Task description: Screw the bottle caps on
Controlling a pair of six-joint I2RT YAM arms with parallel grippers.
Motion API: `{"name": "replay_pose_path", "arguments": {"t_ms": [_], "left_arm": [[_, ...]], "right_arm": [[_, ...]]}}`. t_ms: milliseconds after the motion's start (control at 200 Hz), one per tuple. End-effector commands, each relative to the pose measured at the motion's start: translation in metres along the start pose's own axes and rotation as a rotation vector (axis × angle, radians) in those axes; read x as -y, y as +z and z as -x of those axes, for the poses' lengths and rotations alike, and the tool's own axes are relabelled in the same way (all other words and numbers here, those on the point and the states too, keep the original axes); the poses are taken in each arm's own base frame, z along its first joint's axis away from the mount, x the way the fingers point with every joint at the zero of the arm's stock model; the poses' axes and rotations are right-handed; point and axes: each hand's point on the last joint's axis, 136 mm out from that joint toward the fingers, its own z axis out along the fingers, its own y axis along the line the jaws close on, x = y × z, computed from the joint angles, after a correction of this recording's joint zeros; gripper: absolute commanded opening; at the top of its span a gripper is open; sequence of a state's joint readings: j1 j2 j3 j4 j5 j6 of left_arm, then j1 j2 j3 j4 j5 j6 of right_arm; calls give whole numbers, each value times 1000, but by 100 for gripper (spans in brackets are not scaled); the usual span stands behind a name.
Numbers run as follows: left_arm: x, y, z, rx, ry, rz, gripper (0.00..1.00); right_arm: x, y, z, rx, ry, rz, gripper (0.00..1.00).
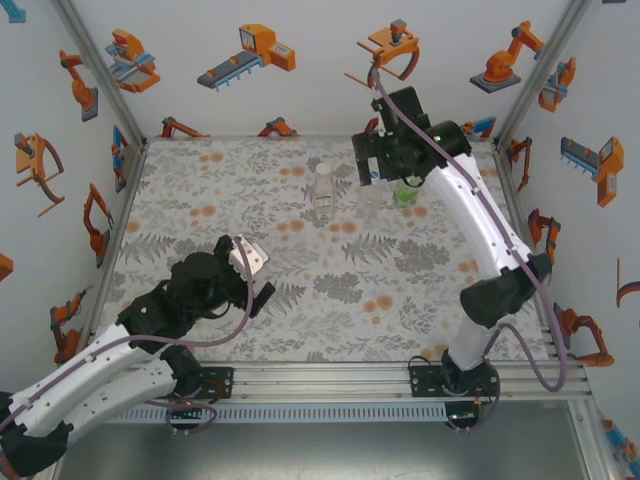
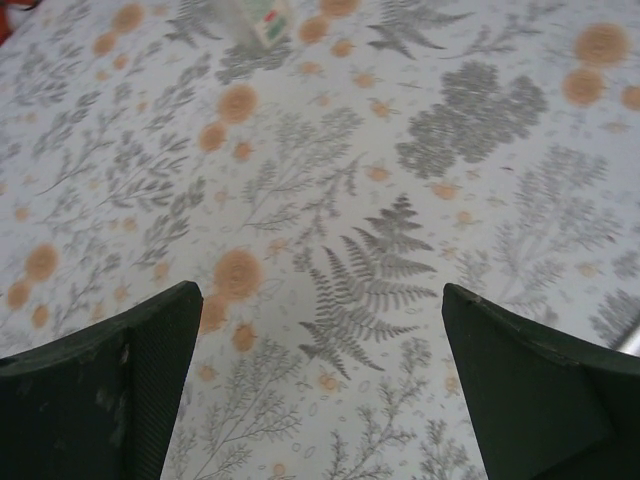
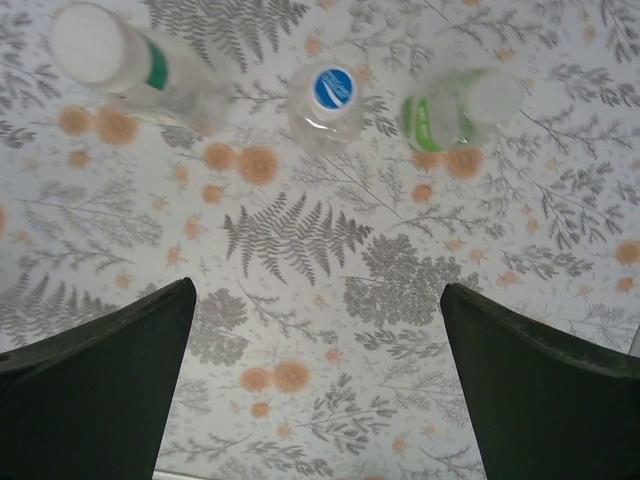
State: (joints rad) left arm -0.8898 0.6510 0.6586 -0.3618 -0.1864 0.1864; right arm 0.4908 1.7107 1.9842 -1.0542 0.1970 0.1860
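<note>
Three small clear bottles stand upright in a row at the back of the table, each with a cap on its neck. The bottle with a white-and-green label (image 1: 323, 195) (image 3: 150, 65) carries a white cap (image 3: 90, 42). A blue-and-white cap (image 3: 333, 89) tops the plain bottle (image 1: 370, 205) (image 3: 325, 115). The green-labelled bottle (image 1: 405, 192) (image 3: 440, 115) has a pale cap (image 3: 495, 97). My right gripper (image 1: 385, 170) (image 3: 316, 288) hangs open above the table just short of the row, holding nothing. My left gripper (image 1: 260, 278) (image 2: 320, 290) is open and empty, well above the left half of the table.
The floral tablecloth (image 1: 330, 290) covers the table. White walls with robot stickers close in the left, back and right sides. The foot of the white-and-green bottle (image 2: 262, 20) shows at the top edge of the left wrist view. An aluminium rail (image 1: 330, 380) runs along the near edge.
</note>
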Motion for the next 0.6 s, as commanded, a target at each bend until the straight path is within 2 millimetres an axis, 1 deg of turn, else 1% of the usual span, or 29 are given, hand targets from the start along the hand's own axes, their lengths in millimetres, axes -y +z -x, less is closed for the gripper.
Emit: {"name": "replay_pose_path", "arguments": {"t_ms": [0, 120, 260, 300, 426, 596], "left_arm": [[-47, 6, -7, -25, -88, 257, 97], [-77, 12, -31, -110, -141, 390, 97], [-102, 21, -60, -128, -203, 456, 97], [-109, 22, -71, -132, -233, 475, 97], [-131, 26, -98, -137, -312, 530, 97], [-151, 31, -127, -113, -362, 579, 97]], "right_arm": [[29, -4, -11, 59, 29, -63, 99], [59, 5, -44, 96, 58, -126, 99], [99, 26, -94, 104, 132, -196, 99], [108, 32, -109, 106, 135, -213, 99], [128, 52, -149, 134, 148, -244, 99], [156, 76, -192, 166, 205, -292, 99]]}}
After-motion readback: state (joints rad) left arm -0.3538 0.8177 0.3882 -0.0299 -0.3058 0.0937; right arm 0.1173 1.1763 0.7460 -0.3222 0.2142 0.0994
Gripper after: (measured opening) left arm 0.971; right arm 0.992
